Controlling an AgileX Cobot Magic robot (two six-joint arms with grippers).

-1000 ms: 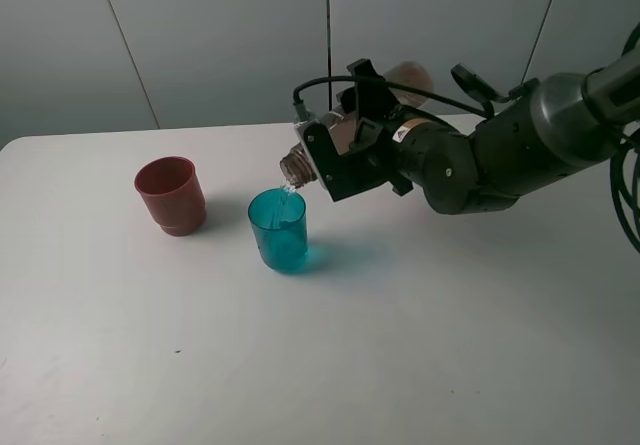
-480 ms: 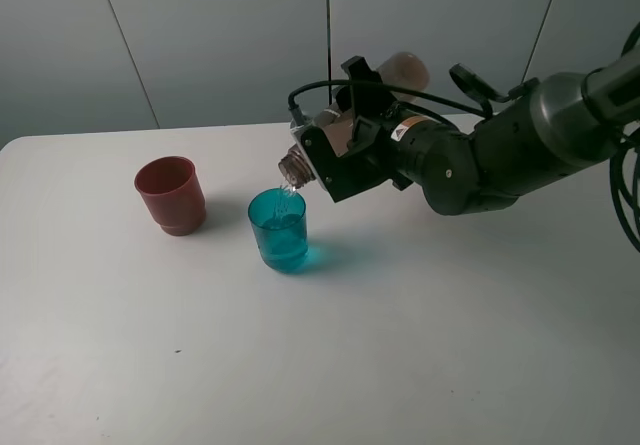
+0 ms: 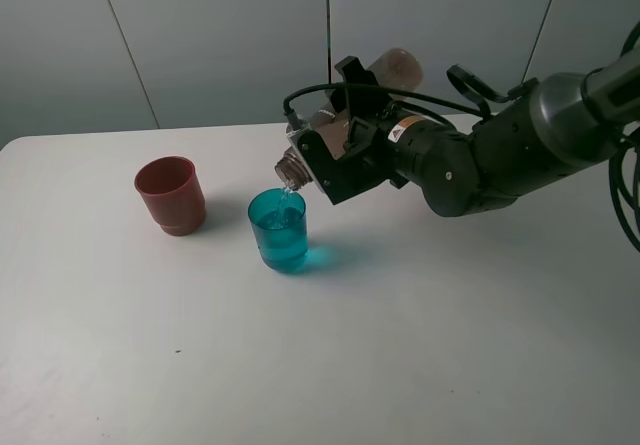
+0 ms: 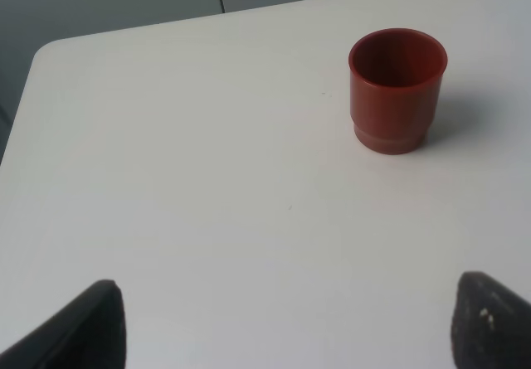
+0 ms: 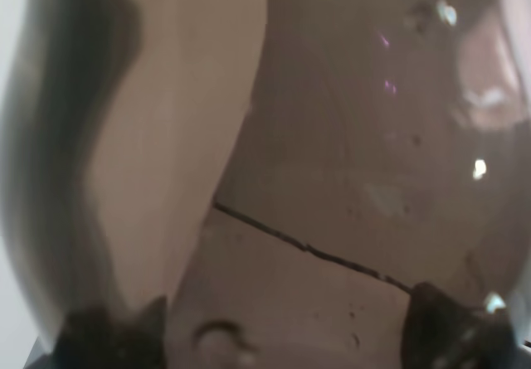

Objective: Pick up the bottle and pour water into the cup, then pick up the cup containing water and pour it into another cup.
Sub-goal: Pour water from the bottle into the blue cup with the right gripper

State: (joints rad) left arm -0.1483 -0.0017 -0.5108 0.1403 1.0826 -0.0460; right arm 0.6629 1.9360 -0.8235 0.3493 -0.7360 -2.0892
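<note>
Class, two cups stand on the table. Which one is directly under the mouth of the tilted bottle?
The translucent teal cup, right below the bottle mouth. The opaque red-brown cup stands apart, further left in the high view, with nothing above it.

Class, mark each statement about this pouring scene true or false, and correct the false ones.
1. The right gripper holds the bottle tilted, mouth above the teal cup. True.
2. The red-brown cup lies on its side. False: it stands upright.
3. The left gripper grips the teal cup. False: it is open, holding nothing; the cup stands on the table.
4. The two cups stand apart. True.
</note>
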